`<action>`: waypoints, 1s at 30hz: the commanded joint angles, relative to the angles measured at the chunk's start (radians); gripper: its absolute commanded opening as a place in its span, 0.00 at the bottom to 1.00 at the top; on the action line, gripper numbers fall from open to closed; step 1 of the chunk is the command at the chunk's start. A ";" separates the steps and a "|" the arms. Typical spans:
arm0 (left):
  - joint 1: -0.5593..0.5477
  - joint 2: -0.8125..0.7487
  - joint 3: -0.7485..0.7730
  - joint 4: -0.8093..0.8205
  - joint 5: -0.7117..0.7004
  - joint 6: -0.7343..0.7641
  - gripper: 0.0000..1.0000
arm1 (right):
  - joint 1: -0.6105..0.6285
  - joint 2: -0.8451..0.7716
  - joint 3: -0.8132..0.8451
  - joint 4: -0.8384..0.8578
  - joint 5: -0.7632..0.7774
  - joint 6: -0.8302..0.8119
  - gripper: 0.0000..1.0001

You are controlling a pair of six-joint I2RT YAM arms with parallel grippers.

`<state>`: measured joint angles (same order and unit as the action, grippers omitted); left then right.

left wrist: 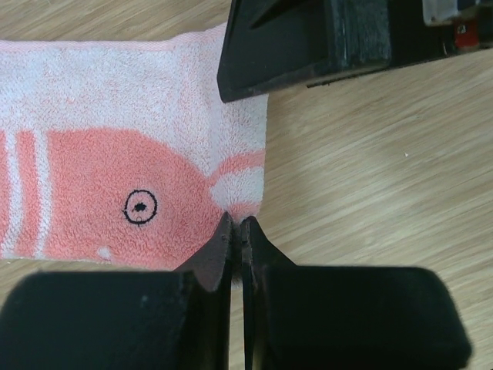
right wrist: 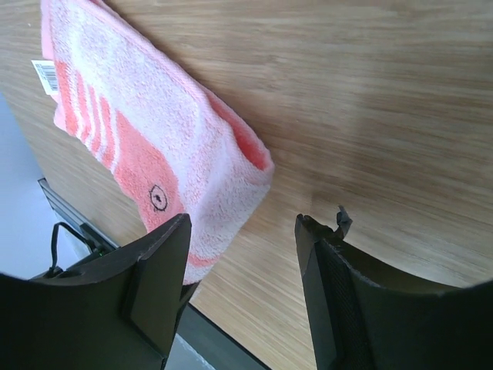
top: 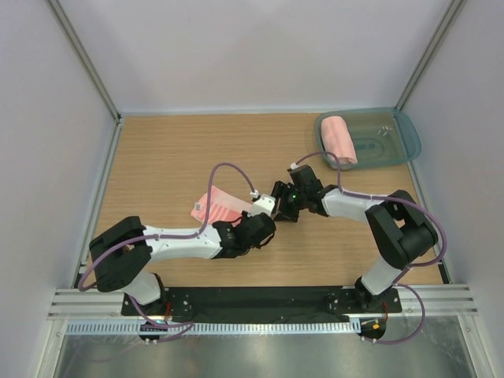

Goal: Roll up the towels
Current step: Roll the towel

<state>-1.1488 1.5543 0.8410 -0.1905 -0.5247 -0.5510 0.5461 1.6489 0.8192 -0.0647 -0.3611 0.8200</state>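
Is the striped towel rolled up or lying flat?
Flat, not rolled. The striped towel lies on the table with its print showing; the right wrist view shows a thick doubled edge, so likely folded once.

Wooden table (top: 169,157) with striped towel (top: 217,206) and teal tray (top: 413,143).

two towels (top: 216,206) (top: 340,138), one bin (top: 390,146)

Striped towel (left wrist: 115,116) lay flat on the wooden desk (left wrist: 370,169), with a salmon patch and a black ringed dot (left wrist: 140,206). Left gripper (left wrist: 235,225) jaws were pressed together at the towel's near right corner; grip on cloth unclear. A black part of the right arm (left wrist: 308,42) overlapped the far right corner.
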 commanded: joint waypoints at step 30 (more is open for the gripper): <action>0.006 -0.039 -0.017 0.072 0.218 -0.105 0.00 | -0.001 0.023 0.288 -0.355 0.292 -0.193 0.38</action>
<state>-1.1416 1.4952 0.8135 -0.1471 -0.3767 -0.6170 0.5713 1.7336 1.0527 -0.3294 -0.1783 0.6899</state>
